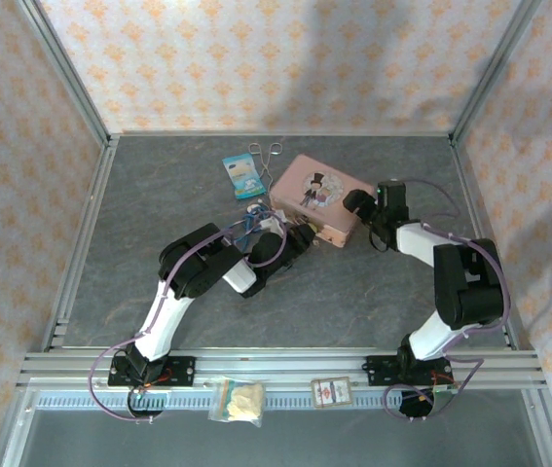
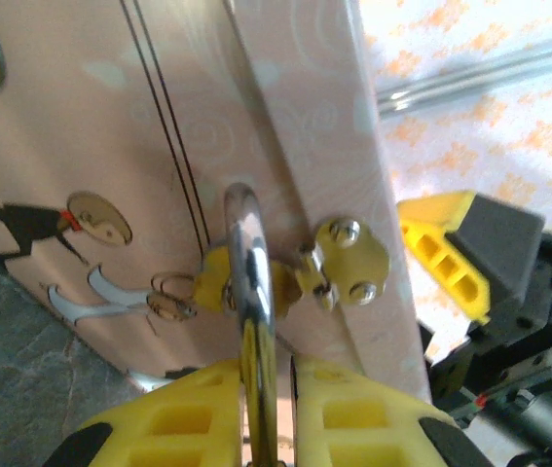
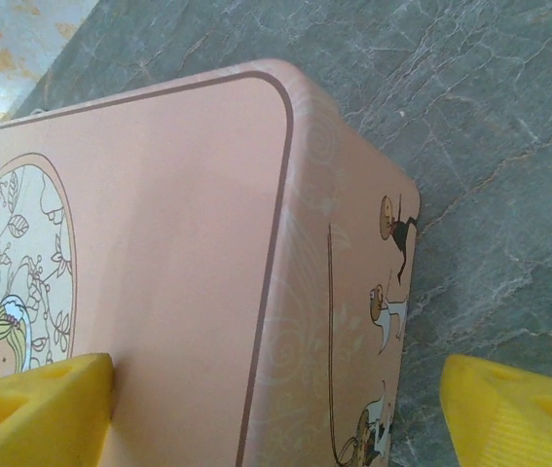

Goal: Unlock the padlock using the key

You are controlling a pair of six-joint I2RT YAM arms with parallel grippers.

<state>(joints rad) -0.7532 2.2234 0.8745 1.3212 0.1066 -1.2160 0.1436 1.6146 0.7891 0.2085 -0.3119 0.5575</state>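
As seen from above, the pink rectangular cartoon tin (image 1: 319,195) lay far-centre, the left gripper (image 1: 288,236) at its near-left side. Left wrist: it clamped the silver-shackled padlock (image 2: 253,282) hanging in the tin's brass hasp (image 2: 351,261). Right wrist: the right gripper (image 3: 276,409) straddled the tin's corner, released. Steadying step, probably; next needs the key.

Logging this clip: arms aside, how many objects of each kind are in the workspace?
Pink rectangular tin box: 1
Padlock with silver shackle: 1
Silver scissor-like tool: 1
Blue-and-white packet: 1
Clear bag of pale contents: 1
Small red-and-white card: 1
Blue-and-white corded bundle: 1
Total: 7
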